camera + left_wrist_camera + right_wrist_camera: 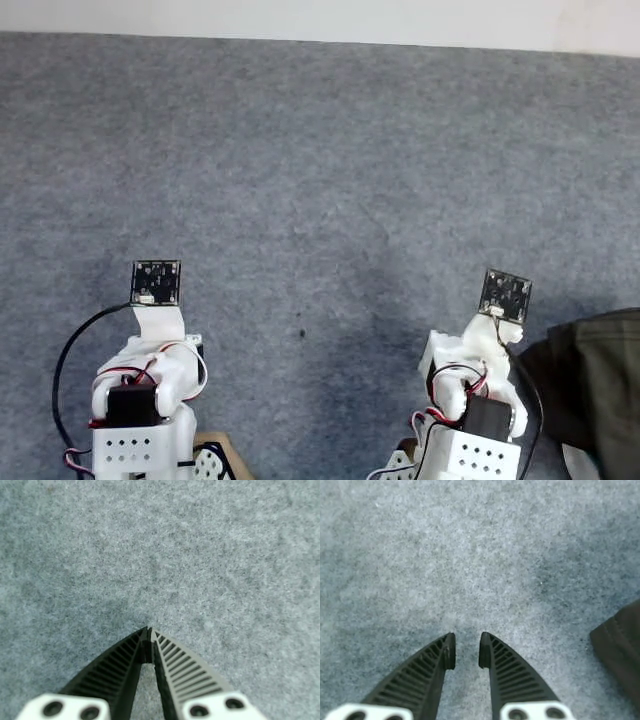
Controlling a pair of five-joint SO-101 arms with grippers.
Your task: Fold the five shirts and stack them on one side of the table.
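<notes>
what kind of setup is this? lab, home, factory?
Probably a tabletop robot bench, a lab or hobby rig: a grey felt-like table cover, the left arm and right arm, small, white, with exposed wiring, mounted side by side, and dark shirts stacked beside the right arm.

Left claw sits above the mat, at the front of the left arm. Right claw is also above the mat, well apart from the left claw and on its right side, both pointing the same way. A stack of shirts lies on the mat to the right of the right claw, alongside it and just beside the right arm. The stack is on the side away from the left claw.
</notes>
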